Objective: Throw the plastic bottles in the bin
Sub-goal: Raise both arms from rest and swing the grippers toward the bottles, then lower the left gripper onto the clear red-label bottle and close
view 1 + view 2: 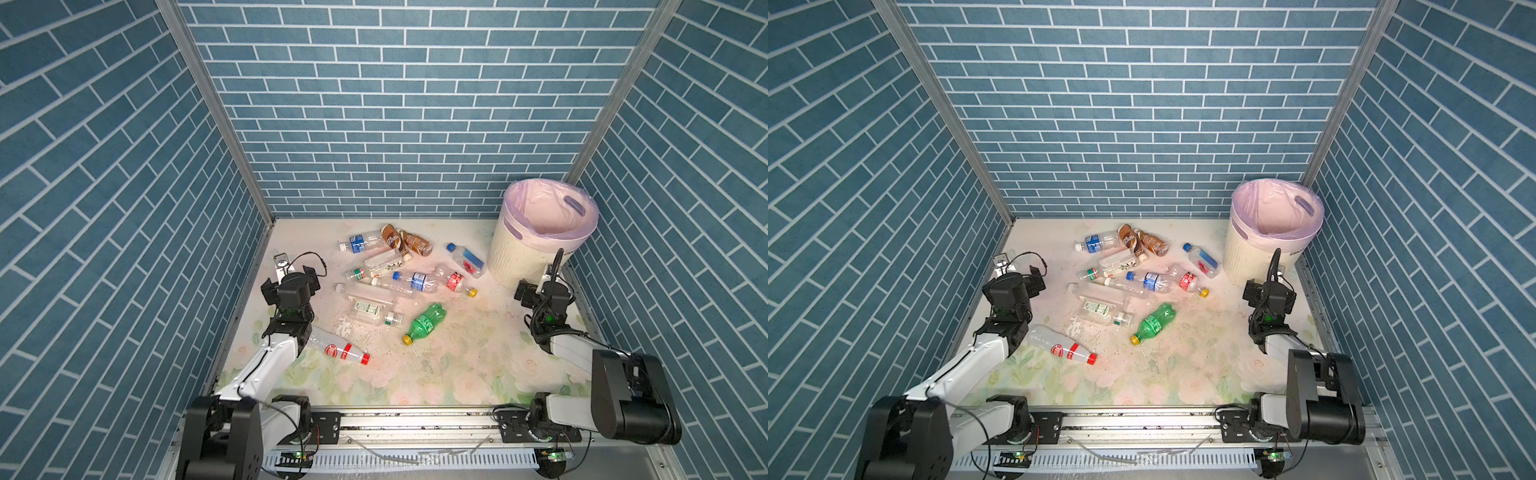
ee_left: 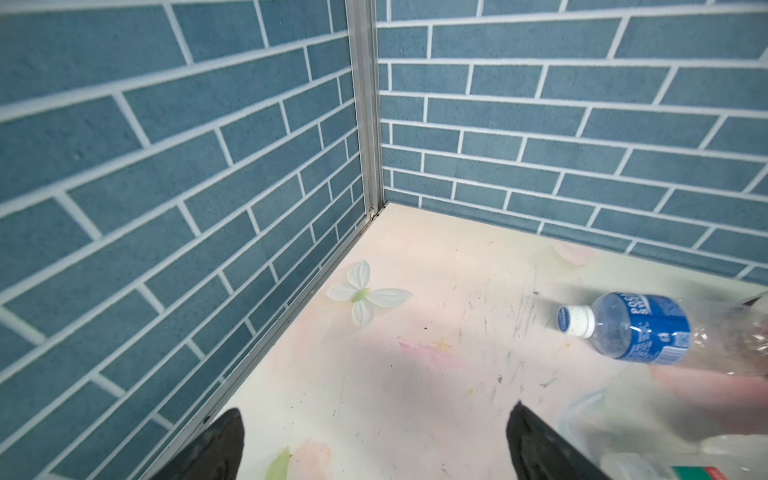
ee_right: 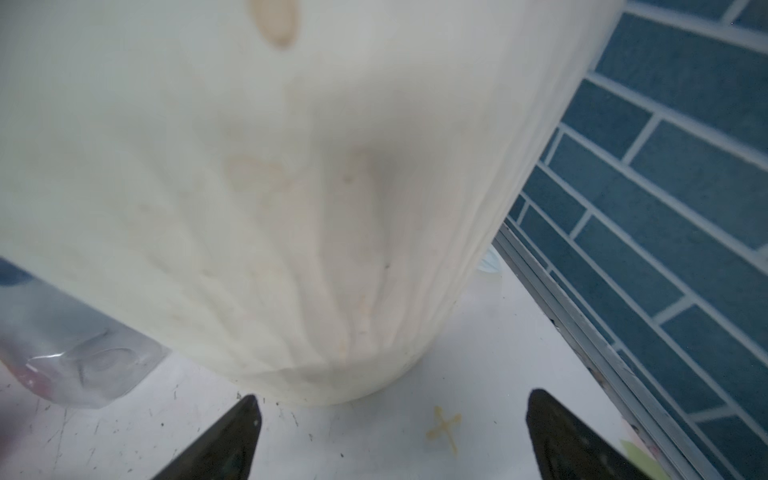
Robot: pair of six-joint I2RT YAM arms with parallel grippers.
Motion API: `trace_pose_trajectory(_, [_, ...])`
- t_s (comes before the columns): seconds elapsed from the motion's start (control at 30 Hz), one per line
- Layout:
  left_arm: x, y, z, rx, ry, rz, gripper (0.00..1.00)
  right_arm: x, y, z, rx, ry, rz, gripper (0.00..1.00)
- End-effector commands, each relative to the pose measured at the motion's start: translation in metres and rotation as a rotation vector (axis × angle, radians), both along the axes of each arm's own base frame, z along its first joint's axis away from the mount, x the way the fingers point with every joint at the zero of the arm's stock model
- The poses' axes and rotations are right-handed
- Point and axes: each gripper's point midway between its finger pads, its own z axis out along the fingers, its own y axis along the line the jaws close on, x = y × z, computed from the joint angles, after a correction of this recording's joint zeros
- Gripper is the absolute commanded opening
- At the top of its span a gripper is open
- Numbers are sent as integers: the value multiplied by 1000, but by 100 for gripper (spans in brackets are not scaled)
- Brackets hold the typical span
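Several plastic bottles (image 1: 399,274) lie in a loose heap in the middle of the table in both top views. Among them are a green one with a yellow cap (image 1: 426,323), two brown ones (image 1: 415,243) and a blue-labelled one (image 2: 636,328). A red-labelled bottle (image 1: 338,351) lies beside my left arm. The cream ribbed bin (image 1: 515,257) with its lilac liner stands at the back right. My left gripper (image 2: 376,409) is open over bare table near the left wall. My right gripper (image 3: 392,397) is open and empty just in front of the bin's wall (image 3: 291,187).
Blue brick walls (image 1: 415,124) close in the table on three sides. A metal rail (image 1: 415,419) runs along the front edge. A small metal bracket (image 1: 281,262) sits on my left gripper's wrist. A clear bottle's base (image 3: 83,353) lies left of the bin in the right wrist view.
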Motion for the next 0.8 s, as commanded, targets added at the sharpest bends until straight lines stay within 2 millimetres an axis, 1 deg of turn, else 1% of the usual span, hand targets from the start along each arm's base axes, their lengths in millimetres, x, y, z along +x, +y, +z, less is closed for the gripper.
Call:
trace_pose_trajectory(0.0, [-19, -6, -11, -114, 169, 7, 99, -11, -12, 16, 26, 44, -128, 99])
trace_pose_trajectory(0.03, [-18, -12, -2, -155, 182, -11, 99, -14, -11, 19, 40, 48, -133, 99])
trace_pose_trajectory(0.1, [-21, -20, -1, -248, 225, -15, 99, -19, -8, 24, 64, 58, -140, 99])
trace_pose_trajectory(0.2, [-30, -35, -5, -374, 319, -22, 99, -23, 4, 31, 96, 88, -108, 99])
trace_pose_trajectory(0.23, [-36, -38, -7, -409, 359, -19, 99, -24, 11, 33, 89, 104, -90, 99])
trace_pose_trajectory(0.3, [-53, -39, -11, -464, 436, 33, 99, -25, 26, 37, 57, 133, -40, 99])
trace_pose_trajectory(0.4, [-82, -39, -25, -554, 541, 147, 99, -24, 55, 44, -17, 141, 46, 99])
trace_pose_trajectory(0.47, [-106, -39, -36, -612, 629, 249, 99, -20, 77, 49, -63, 137, 105, 99])
trace_pose_trajectory(0.53, [-118, -44, -38, -644, 688, 261, 99, -15, 97, 54, -130, 145, 154, 99])
trace_pose_trajectory(0.6, [-130, -49, -39, -706, 696, 298, 99, -9, 119, 58, -227, 151, 195, 99])
trace_pose_trajectory(0.63, [-137, -52, -40, -748, 691, 315, 99, -7, 130, 57, -282, 163, 218, 99])
trace_pose_trajectory(0.7, [-148, -57, -46, -809, 687, 346, 99, -1, 151, 64, -380, 160, 248, 99])
trace_pose_trajectory(0.77, [-155, -61, -55, -846, 691, 354, 99, 3, 170, 73, -460, 138, 268, 99])
